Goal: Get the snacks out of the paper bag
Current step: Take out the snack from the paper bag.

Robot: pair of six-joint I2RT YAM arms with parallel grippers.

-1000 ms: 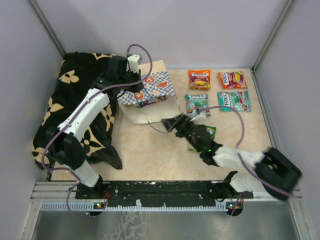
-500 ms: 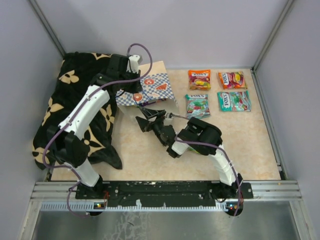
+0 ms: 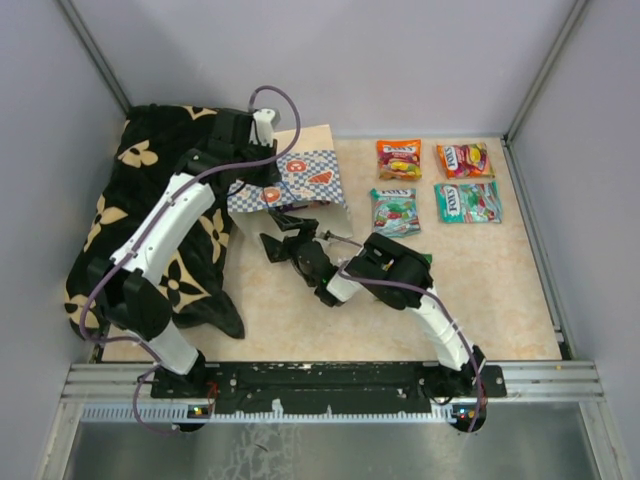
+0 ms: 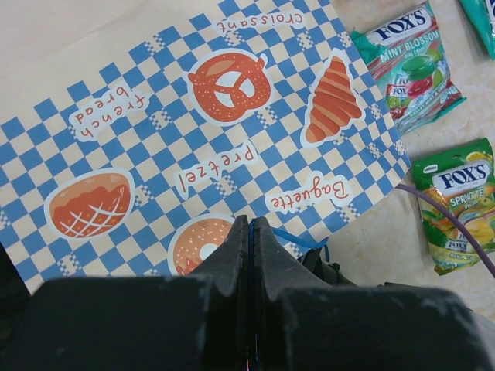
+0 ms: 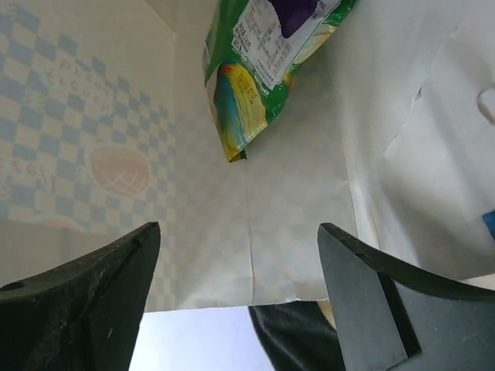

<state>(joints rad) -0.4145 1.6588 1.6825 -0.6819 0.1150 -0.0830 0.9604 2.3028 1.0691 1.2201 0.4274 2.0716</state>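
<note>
Paper bag (image 3: 300, 178) lies on the table, my left gripper (image 4: 249, 226) pinched shut on its blue cord handle (image 4: 305, 238). My right gripper (image 5: 238, 232) stands wide open inside the bag, empty, green packet (image 5: 255, 69) just ahead. Other packets (image 3: 399, 158) lie outside.

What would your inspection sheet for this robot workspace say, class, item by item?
Surface: beige table.
Job's things: paper bag held open by its blue cord handle; green-and-purple packet inside; orange packet, red packet, mint packet, teal packet, lime packet lying outside.
Clutter: black flowered cloth, left.
Grippers: left gripper shut on the paper bag; right gripper open inside it.
Cables: purple cables along both arms.
Surroundings: grey walls, metal rail.
</note>
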